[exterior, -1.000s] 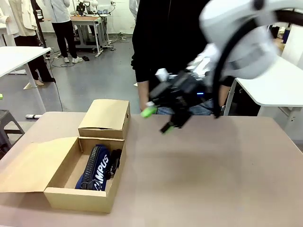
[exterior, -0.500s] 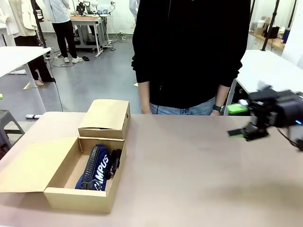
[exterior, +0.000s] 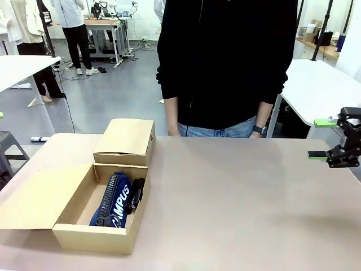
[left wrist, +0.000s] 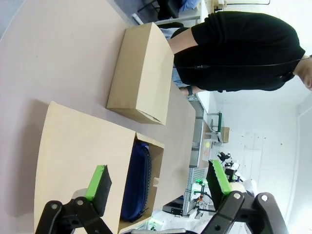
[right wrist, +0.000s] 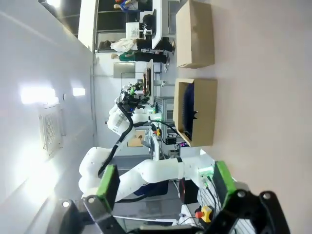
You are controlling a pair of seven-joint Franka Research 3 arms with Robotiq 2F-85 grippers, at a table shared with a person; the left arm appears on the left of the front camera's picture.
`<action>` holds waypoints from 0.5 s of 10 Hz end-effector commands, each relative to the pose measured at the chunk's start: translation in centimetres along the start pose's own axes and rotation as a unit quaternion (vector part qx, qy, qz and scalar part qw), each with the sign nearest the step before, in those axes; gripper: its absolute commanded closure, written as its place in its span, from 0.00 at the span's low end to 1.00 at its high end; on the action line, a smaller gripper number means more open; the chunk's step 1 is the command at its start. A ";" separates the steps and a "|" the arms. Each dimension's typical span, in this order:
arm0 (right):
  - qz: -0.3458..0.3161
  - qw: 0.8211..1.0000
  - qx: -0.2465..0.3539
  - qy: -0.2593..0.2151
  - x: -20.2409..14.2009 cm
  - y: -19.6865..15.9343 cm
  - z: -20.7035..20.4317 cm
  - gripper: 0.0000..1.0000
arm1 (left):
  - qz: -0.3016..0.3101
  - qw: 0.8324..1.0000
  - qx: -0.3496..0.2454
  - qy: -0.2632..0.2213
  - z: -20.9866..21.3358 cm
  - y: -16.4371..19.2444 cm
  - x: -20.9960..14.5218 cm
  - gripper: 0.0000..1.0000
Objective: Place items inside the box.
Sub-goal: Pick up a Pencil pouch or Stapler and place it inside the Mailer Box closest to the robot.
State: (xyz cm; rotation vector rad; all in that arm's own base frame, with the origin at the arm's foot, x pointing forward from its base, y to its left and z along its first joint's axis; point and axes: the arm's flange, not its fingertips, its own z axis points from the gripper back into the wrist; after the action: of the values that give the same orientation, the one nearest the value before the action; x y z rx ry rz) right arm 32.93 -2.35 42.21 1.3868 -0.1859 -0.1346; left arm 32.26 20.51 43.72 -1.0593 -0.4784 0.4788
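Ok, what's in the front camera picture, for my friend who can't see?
An open cardboard box sits on a brown table with a dark blue zip pouch inside. A closed box stands just behind it, a person in black stands across the table, and the right gripper hangs open and empty at the right edge.

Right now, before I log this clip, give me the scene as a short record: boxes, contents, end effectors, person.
open box: near left of the table, lid folded out
contents: navy pouch with white lettering; black item beside it
closed box: just behind the open one
left end effector: open, empty, in the air to the left of the open box
right end effector: open, empty, in the air at the table's right edge
person: standing at the far side, black top
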 end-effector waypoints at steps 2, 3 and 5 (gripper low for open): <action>0.015 1.000 0.004 0.005 -0.3 1.2 -0.5 0.00 | -0.009 1.000 -0.010 0.000 0.0 0.1 -0.1 0.00; 0.015 1.000 0.004 0.005 -0.3 1.2 -0.5 0.00 | -0.009 1.000 -0.010 0.000 0.0 0.1 -0.1 0.00; 0.015 1.000 0.004 0.005 -0.3 1.2 -0.5 0.00 | -0.009 1.000 -0.010 0.000 0.0 0.1 -0.1 0.00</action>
State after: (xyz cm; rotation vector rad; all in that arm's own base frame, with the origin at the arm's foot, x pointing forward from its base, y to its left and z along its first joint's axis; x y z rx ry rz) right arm 32.73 -1.65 43.06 1.3789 -0.1941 -0.1025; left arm 32.26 20.51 43.72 -1.0593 -0.4784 0.4787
